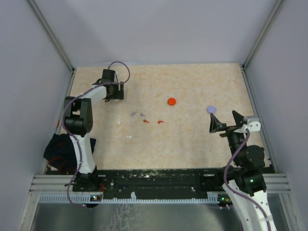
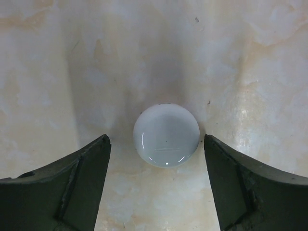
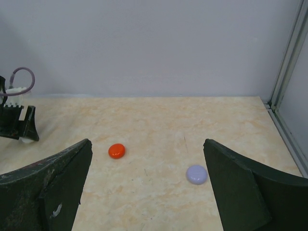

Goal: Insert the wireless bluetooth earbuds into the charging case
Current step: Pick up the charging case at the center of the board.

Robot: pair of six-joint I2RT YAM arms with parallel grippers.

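Observation:
Six tiny earbuds lie on the table left of centre: a white pair [image 1: 118, 121], a greyish-purple pair [image 1: 134, 114] and a red pair [image 1: 146, 121]. My left gripper [image 1: 113, 96] is open at the far left, straddling a round white case [image 2: 166, 134] without touching it; its gripper point in the wrist view [image 2: 155, 140] lies over the case. A red round case [image 1: 172, 101] and a purple round case [image 1: 211, 109] lie closed further right. My right gripper [image 1: 226, 122] is open and empty, near the purple case [image 3: 197, 174], well short of the red case [image 3: 116, 150].
Grey walls and metal frame posts [image 1: 255, 43] enclose the table. A dark cloth [image 1: 60, 151] lies at the near left beside the left arm's base. The left gripper shows at the far left of the right wrist view [image 3: 17, 122].

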